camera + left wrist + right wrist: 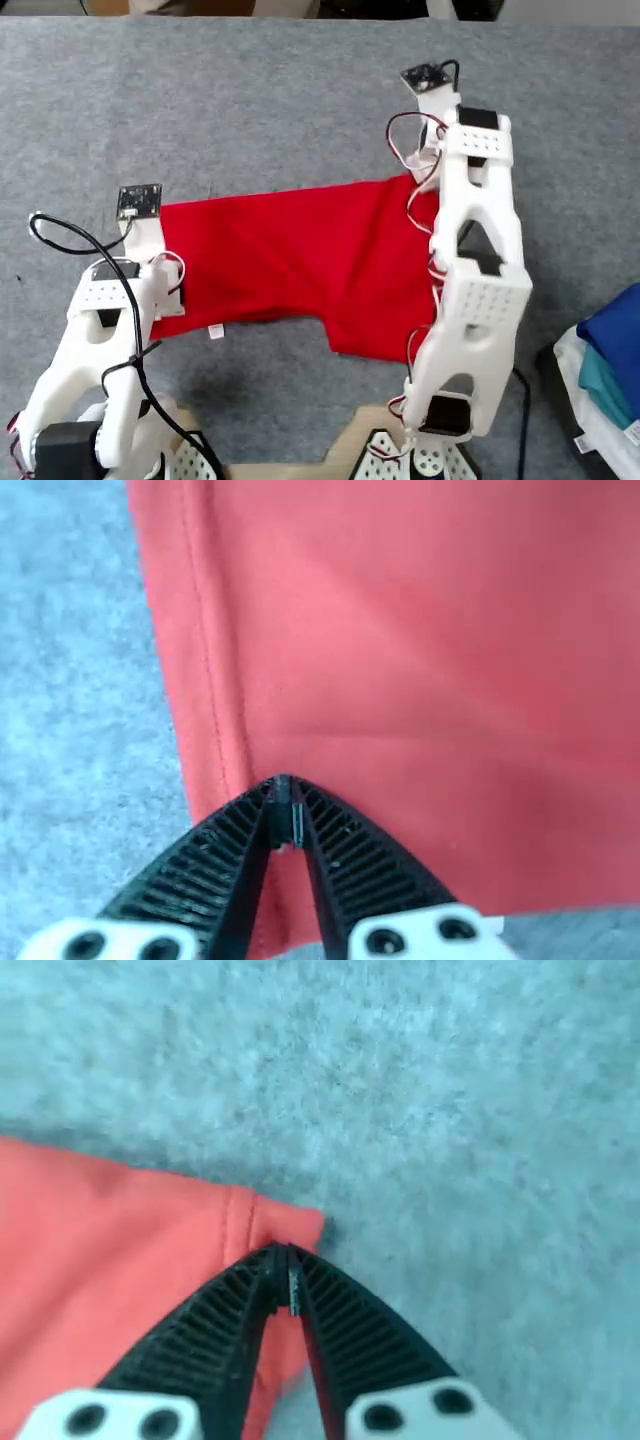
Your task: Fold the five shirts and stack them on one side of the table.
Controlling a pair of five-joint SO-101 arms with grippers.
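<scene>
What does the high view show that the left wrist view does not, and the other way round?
The high view adds the left arm and right arm, the full outline of the red shirt, and a stack of folded shirts at the table's edge. The left wrist view adds the left claw shut on the shirt's edge, beside its stitching. Both share the red shirt lying on the grey table.

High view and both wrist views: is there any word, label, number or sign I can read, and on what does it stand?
Nothing can be read.
Small white tag at the red shirt's edge: too small to read.
White tag on the stacked shirts at the table's side: too small to read.
Wrist views: no print on the red shirt or the grey table cover.
</scene>
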